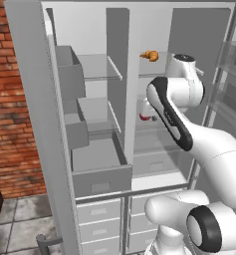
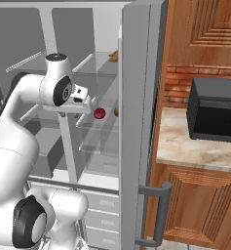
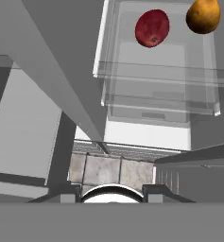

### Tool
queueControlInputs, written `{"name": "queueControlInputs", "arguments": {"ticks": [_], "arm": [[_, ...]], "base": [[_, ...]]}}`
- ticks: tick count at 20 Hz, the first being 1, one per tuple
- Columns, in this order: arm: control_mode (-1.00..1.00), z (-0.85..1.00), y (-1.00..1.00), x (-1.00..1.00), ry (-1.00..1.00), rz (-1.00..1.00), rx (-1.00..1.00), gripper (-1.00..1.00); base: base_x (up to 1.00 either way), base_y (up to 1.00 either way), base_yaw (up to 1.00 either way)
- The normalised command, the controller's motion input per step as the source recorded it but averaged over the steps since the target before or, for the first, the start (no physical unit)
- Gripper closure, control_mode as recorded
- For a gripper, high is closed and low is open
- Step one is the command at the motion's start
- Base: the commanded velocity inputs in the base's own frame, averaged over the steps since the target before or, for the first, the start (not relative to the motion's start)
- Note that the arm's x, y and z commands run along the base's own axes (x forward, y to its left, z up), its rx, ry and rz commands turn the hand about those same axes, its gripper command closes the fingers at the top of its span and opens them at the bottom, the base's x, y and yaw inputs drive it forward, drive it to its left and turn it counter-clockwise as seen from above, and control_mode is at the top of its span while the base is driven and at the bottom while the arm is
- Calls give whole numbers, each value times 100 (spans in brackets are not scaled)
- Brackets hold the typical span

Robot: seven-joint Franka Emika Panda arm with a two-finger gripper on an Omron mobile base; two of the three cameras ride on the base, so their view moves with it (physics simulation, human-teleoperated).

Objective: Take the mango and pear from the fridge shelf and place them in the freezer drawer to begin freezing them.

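Observation:
A dark red mango (image 3: 152, 28) and a yellow-brown pear (image 3: 203, 15) lie side by side on a translucent fridge shelf (image 3: 156, 78), the pear to the mango's right. In the right base view the mango (image 2: 99, 113) rests on that shelf (image 2: 95, 128), and the pear (image 2: 116, 111) peeks out beside the door edge. My gripper (image 2: 83, 101) hangs open just in front of the shelf, short of the fruit and holding nothing. The arm half hides the mango (image 1: 145, 117) in the left base view. The deep grey freezer drawer (image 1: 102, 183) stands pulled out at the lower left.
An orange pastry-like item (image 1: 149, 55) sits on the shelf above. Grey bins (image 1: 69, 74) line the left side, with small white-fronted drawers (image 1: 97, 211) below. The open fridge door (image 2: 136, 122) stands to my right, and beyond it a black microwave (image 2: 217, 110) rests on a counter (image 2: 185, 149).

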Motion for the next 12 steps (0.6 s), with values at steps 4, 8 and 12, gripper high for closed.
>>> {"name": "queueControlInputs", "arguments": {"ticks": [4,8,12], "arm": [[-100,-4,7,-15,0,0,-1,-100],[-100,-26,30,-4,-4,0,-8,-100],[-100,-28,4,14,-3,-17,-8,-100]], "base": [[0,0,0],[0,0,0],[0,0,0]]}}
